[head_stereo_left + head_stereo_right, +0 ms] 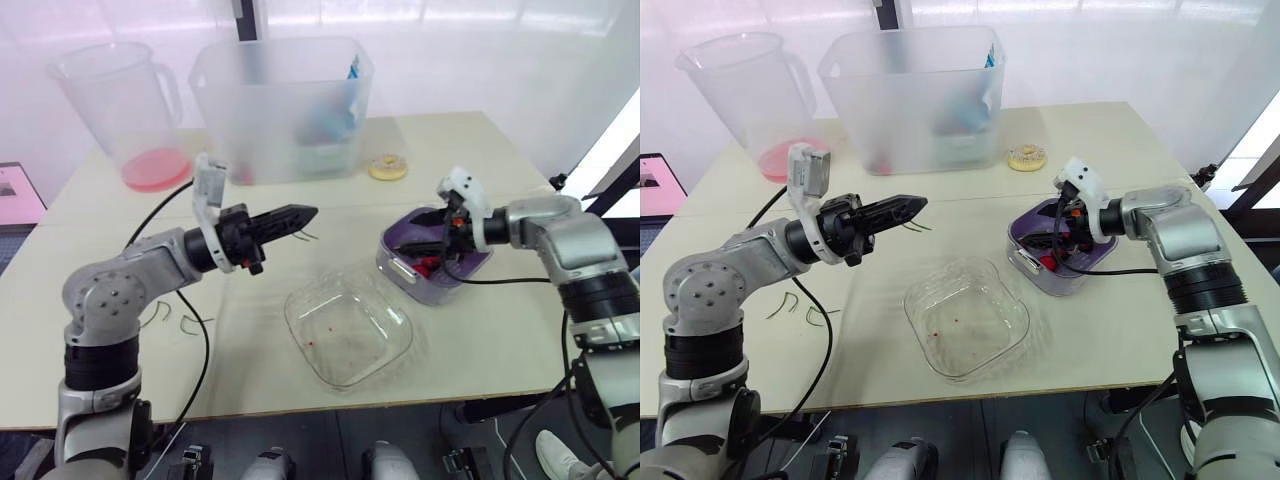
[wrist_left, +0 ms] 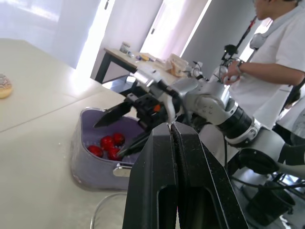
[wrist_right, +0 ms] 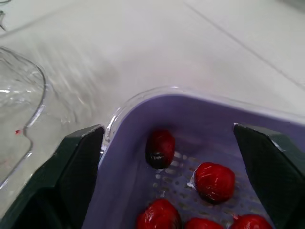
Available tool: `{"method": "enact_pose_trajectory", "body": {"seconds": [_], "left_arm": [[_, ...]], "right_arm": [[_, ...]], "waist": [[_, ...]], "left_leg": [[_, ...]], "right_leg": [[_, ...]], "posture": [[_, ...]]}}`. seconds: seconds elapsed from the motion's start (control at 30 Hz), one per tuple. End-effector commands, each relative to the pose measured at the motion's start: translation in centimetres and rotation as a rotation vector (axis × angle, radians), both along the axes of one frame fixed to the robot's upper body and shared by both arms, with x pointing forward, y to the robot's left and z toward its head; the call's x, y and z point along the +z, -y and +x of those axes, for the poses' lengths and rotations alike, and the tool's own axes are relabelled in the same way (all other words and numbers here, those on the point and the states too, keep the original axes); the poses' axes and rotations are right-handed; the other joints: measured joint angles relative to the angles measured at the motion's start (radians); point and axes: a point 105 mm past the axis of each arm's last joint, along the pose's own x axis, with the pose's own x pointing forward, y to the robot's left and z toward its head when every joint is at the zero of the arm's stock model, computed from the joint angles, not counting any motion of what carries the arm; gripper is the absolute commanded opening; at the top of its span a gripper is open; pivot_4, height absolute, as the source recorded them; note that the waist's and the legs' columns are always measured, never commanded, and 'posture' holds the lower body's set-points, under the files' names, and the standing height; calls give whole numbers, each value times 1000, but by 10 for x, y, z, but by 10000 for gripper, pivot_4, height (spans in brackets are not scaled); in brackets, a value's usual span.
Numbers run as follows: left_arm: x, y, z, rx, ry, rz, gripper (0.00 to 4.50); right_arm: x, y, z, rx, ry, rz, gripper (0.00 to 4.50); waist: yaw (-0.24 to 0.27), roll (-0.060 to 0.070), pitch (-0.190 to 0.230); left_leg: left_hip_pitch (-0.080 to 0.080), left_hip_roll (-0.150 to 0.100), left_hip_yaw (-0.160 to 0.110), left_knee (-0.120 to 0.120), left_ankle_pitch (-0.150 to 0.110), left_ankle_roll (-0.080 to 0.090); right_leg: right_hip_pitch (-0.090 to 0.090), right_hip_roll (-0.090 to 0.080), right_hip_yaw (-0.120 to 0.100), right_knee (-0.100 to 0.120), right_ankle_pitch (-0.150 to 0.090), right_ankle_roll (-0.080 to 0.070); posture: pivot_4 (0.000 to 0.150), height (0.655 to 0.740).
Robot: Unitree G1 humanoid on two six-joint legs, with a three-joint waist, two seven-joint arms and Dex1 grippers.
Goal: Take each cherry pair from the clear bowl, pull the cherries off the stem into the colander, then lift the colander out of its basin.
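From the head camera you see the left tool [image 1: 305, 213] held above the desk [image 1: 500, 340], fingers pressed together, just beyond the clear bowl [image 1: 395, 345]. The right tool [image 1: 443, 255] dips into the purple colander [image 1: 400, 243]. Your left wrist view shows red cherries [image 2: 107, 142] lying in that colander. Your right wrist view shows the right tool's fingers [image 3: 78, 162] spread wide apart over them.

Red cherries [image 3: 214, 181] are lying in the purple colander [image 3: 200, 119], sitting in its clear basin [image 3: 143, 95] beside the red-flecked clear bowl [image 1: 300, 300].
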Motion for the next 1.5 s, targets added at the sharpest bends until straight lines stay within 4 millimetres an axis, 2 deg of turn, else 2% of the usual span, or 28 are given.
{"method": "enact_pose_trajectory", "body": {"seconds": [0.03, 0.1, 0.2, 0.3, 0.37, 0.47, 0.6, 0.77, 0.87, 0.9, 1.0, 1.1, 1.2, 1.3, 1.33, 1.4, 1.47, 1.5], "left_arm": [[6, -10, -1, 35, 40, 14, 0], [0, -20, 5, 86, 28, 64, 0], [-8, -39, 15, 162, 11, 133, 0], [-27, -67, 30, 275, -6, 284, 0], [-41, -91, 43, 367, -58, 365, 0], [-64, -119, 58, 467, -194, 404, 0], [-103, -126, 44, 383, -396, 441, 0], [-125, -140, 33, 369, -487, 472, 0], [-128, -153, 38, 428, -506, 469, 9019], [-129, -154, 38, 432, -508, 476, 13589], [-127, -158, 38, 445, -506, 494, 28706], [-113, -162, 44, 468, -397, 501, 44726], [-83, -169, 56, 533, -243, 442, 44726], [-55, -165, 55, 513, -117, 414, 44726], [-42, -158, 50, 471, -50, 422, 44726], [-8, -130, 39, 365, 161, 444, 44726], [7, -110, 31, 296, 279, 466, 44726], [11, -100, 26, 246, 329, 479, 44726]], "right_arm": [[46, -5, -20, 97, 130, 36, 44518], [68, -14, -41, 192, 175, 65, 44518], [83, -28, -75, 329, 169, 87, 44518], [88, -46, -109, 471, 145, 104, 44518], [87, -55, -122, 522, 135, 109, 44518], [83, -63, -127, 527, 131, 124, 44518], [73, -66, -132, 519, 116, 127, 44518], [61, -63, -146, 515, 94, 119, 44518], [55, -59, -151, 505, 82, 117, 45000], [53, -57, -151, 499, 81, 113, 45000], [51, -47, -149, 480, 71, 109, 45000], [48, -35, -137, 413, 44, 108, 45000], [39, -20, -124, 349, 42, 80, 45000], [36, -13, -113, 303, 35, 63, 45000], [35, -10, -109, 278, 34, 53, 45000], [30, 1, -100, 174, 28, 20, 45000], [26, 7, -96, 104, 19, -13, 45000], [26, 1, -100, 85, 14, -29, 45000]], "waist": [[0, 0, 0], [0, 0, 0], [0, 0, 0], [-1, 0, 0], [0, 0, 0], [4, 0, 0], [7, 0, 0], [4, 0, 0], [4, 0, 0], [4, 0, 0], [3, 0, 0], [3, 0, 0], [5, 0, 0], [2, 0, 0], [1, 0, 0], [0, 0, 0], [6, 0, 0], [8, 0, 0]], "left_leg": [[0, 0, 0, 0, 0, 0], [0, 0, 0, 0, 0, 0], [0, 0, 0, 0, 0, 0], [0, 1, 0, -1, 0, 0], [1, 1, 0, -1, 0, 0], [1, 0, 0, -1, 0, 0], [0, -1, -2, -1, 0, 1], [0, 0, -2, -1, 0, 1], [0, 0, -1, 0, 0, 1], [0, 0, -1, 0, 0, 1], [0, 0, -1, 0, 0, 1], [0, 0, -1, 0, 0, 1], [0, 0, -1, 0, 0, 1], [0, 0, -1, 0, 0, 1], [0, 0, -1, 0, 0, 1], [0, 0, -1, 0, 0, 1], [-1, 0, -1, 0, 0, 1], [-1, 0, -1, 0, 0, 1]], "right_leg": [[0, 0, 0, 0, 0, 0], [0, 0, 0, 0, 0, 0], [0, 0, 0, -1, 0, 0], [0, 1, 0, -1, 0, 0], [0, 1, 0, -1, 0, 0], [0, 0, 0, -1, 0, 0], [1, 0, 0, -1, 0, 0], [0, 0, 0, -1, 0, 0], [0, 0, 0, 0, 0, 0], [0, 0, 0, 0, 0, 0], [0, 0, 0, 1, 0, 0], [0, 0, 0, 0, 0, 0], [0, 0, 0, 0, 0, 0], [0, 0, 0, 0, 0, 0], [0, 0, 0, 0, 0, 0], [0, 0, 0, 0, 0, 0], [0, 0, 0, 0, 0, 0], [0, 0, -1, 0, 0, 0]], "posture": [[1500, 7400], [1500, 7400], [1500, 7400], [1500, 7400], [1500, 7400], [1500, 7400], [1500, 7400], [1500, 7400], [1500, 7400], [1500, 7400], [1500, 7400], [1500, 7400], [1500, 7400], [1500, 7400], [1500, 7400], [1500, 7400], [1500, 7400], [1500, 7400]]}}
